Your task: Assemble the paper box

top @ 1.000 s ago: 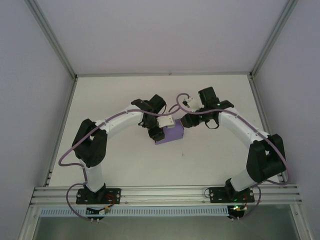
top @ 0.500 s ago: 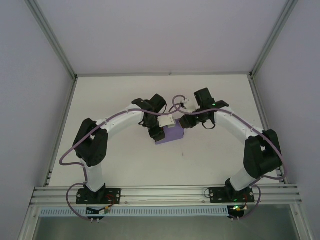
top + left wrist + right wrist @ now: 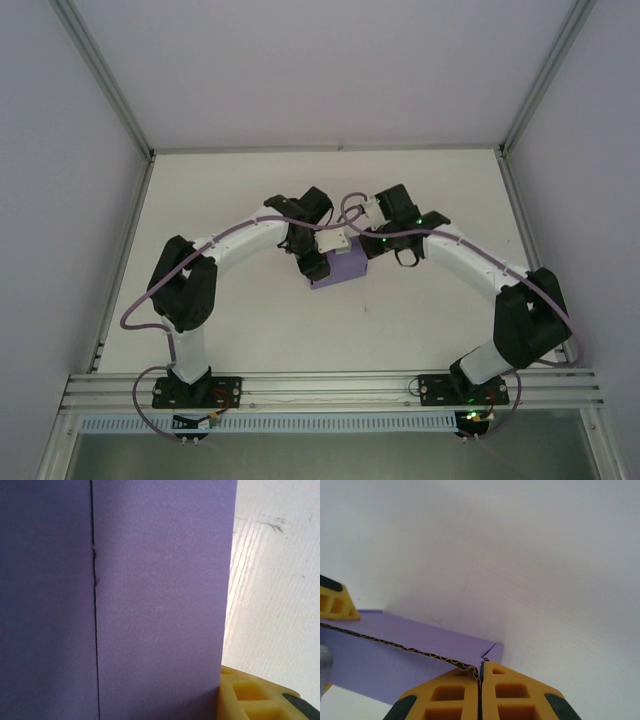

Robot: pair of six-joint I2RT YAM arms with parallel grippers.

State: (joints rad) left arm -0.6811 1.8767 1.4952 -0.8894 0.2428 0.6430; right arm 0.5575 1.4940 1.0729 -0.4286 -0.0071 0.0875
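Grip first: your right fingers (image 3: 512, 695) are pinched together on a raw corrugated edge of the paper box (image 3: 342, 268), probably to crease that flap. The left fingers (image 3: 247, 696) seem to steady its other end, though you cannot tell how wide they stand. The box lies mid-way across the table (image 3: 250, 320), long axis left to right.

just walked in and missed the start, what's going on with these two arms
Both arms meet over a lavender paper box in the middle of the white table. The right gripper is shut on a corrugated edge of the box at one corner. The left gripper sits close against the box's other side, with the card right up against its wrist camera. Whether its fingers grip the card cannot be told.
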